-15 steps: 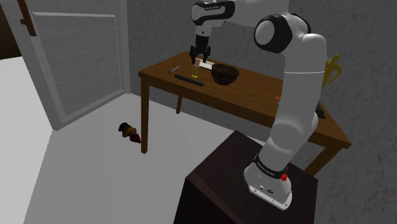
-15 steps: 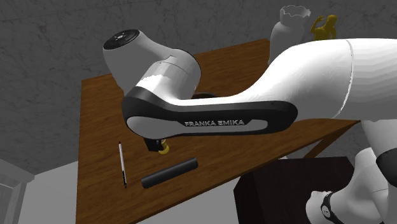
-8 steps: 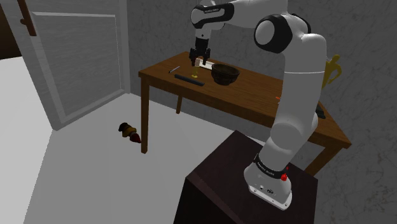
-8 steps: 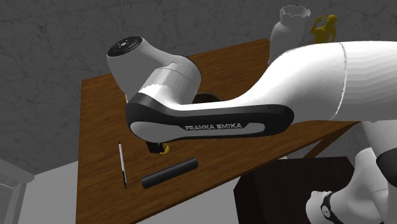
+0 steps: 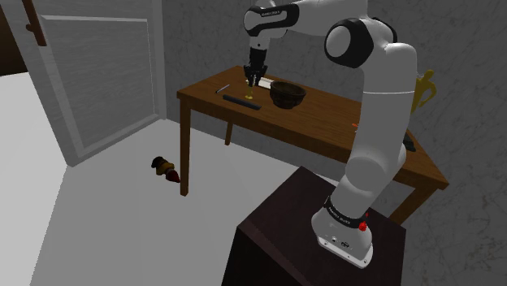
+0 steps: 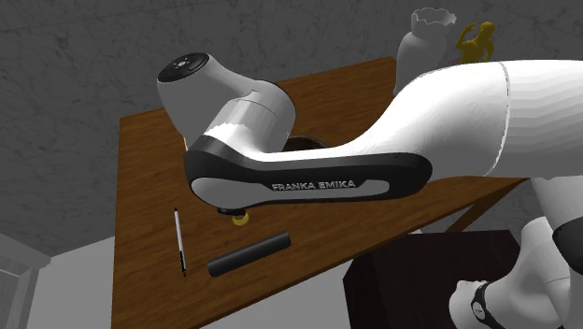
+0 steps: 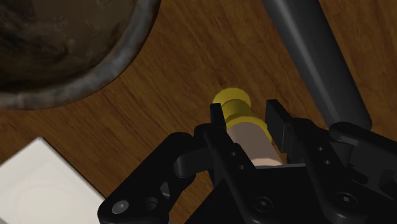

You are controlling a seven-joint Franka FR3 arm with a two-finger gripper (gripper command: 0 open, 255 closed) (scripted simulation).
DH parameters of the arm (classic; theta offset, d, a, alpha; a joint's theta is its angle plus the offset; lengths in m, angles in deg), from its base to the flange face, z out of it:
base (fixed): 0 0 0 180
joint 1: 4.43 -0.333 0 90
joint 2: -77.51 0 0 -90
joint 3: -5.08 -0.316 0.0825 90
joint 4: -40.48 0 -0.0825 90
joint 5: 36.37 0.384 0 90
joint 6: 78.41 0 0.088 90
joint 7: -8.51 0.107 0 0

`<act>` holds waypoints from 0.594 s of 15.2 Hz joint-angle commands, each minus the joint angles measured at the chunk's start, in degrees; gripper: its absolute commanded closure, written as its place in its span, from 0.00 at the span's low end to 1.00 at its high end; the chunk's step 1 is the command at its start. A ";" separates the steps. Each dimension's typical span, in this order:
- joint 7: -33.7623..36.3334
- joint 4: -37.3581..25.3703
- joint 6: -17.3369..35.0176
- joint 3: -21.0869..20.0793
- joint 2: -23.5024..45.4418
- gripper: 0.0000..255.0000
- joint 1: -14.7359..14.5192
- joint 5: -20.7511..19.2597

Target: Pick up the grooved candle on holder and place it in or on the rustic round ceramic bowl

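Gripper (image 7: pixel 245 109) jaws are clamping the candle (image 7: pixel 249 139) by its sides (yellow holder (image 7: pixel 231 100) left free), just beside the dark bowl (image 7: pixel 63 44); we are judging this grip suited to an upright carry.

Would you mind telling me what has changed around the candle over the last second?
The gripper eased down slightly over the candle on its yellow holder, and its fingers drew in; in the wrist view they now appear to clasp the candle. It has not left the wooden table. The dark bowl, black rod and pen stayed put.
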 commanded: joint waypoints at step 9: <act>-0.05 -3.66 -3.84 0.03 -0.06 1.00 0.10 -0.01</act>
